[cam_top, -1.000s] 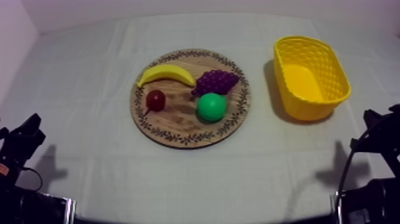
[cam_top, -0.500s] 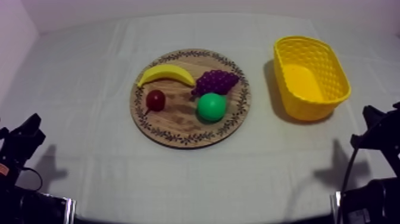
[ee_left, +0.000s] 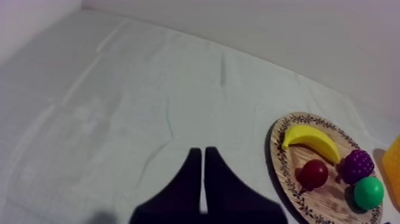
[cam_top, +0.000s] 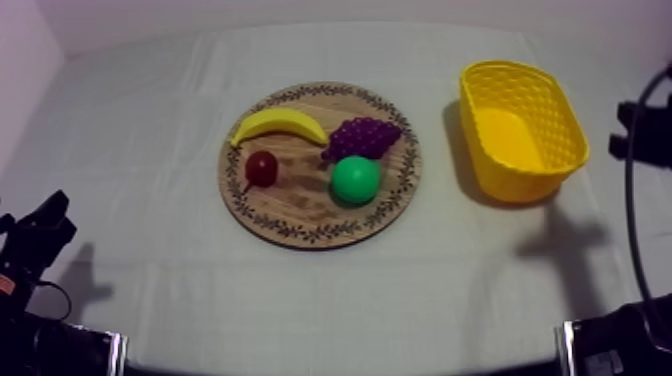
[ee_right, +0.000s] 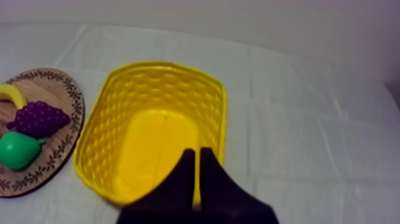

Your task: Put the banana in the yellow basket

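On the wooden board (cam_top: 300, 215) the banana (cam_top: 278, 125) lies beside the grapes (cam_top: 365, 136).

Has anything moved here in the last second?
The right arm moved from the table's near right edge to beside the yellow basket; the right gripper is shut on nothing. The left gripper, banana and wooden board stayed put.

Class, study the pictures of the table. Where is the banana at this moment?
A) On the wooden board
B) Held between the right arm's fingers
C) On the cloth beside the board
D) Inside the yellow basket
A: the banana lies on the wooden board next to the grapes, well apart from the yellow basket.
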Controlling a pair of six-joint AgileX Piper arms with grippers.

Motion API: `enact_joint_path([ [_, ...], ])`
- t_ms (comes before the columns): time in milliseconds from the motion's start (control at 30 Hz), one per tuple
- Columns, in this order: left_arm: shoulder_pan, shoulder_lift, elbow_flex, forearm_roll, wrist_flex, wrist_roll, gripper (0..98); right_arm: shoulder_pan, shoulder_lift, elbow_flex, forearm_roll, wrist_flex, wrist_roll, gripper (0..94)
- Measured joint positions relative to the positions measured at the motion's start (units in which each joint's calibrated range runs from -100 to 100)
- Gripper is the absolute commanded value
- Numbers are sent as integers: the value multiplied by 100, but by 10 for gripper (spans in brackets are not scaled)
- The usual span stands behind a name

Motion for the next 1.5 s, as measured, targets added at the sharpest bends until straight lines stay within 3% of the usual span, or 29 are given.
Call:
enact_joint_path([
  [200, 0, 0, 0, 0, 0, 0, 1, -543, 1569, -1512, 575, 523, -62, 5],
  [467, 0, 0, 0, 0, 0, 0, 1, -1361, 3508, -3323, 1394, 1297, -1042, 6],
  [633, 0, 0, 0, 0, 0, 0, 1, -1750, 4541, -4274, 1616, 1517, -1440, 6],
  [767, 0, 0, 0, 0, 0, 0, 1, -2051, 5238, -4943, 1627, 1773, -1489, 6],
  [1033, 0, 0, 0, 0, 0, 0, 1, -2487, 6447, -6093, 1192, 2117, -774, 6],
  [1333, 0, 0, 0, 0, 0, 0, 1, -2695, 7034, -6770, 662, 2169, 576, 17],
  [1500, 0, 0, 0, 0, 0, 0, 1, -2804, 6857, -6958, 287, 2577, 1495, 20],
])
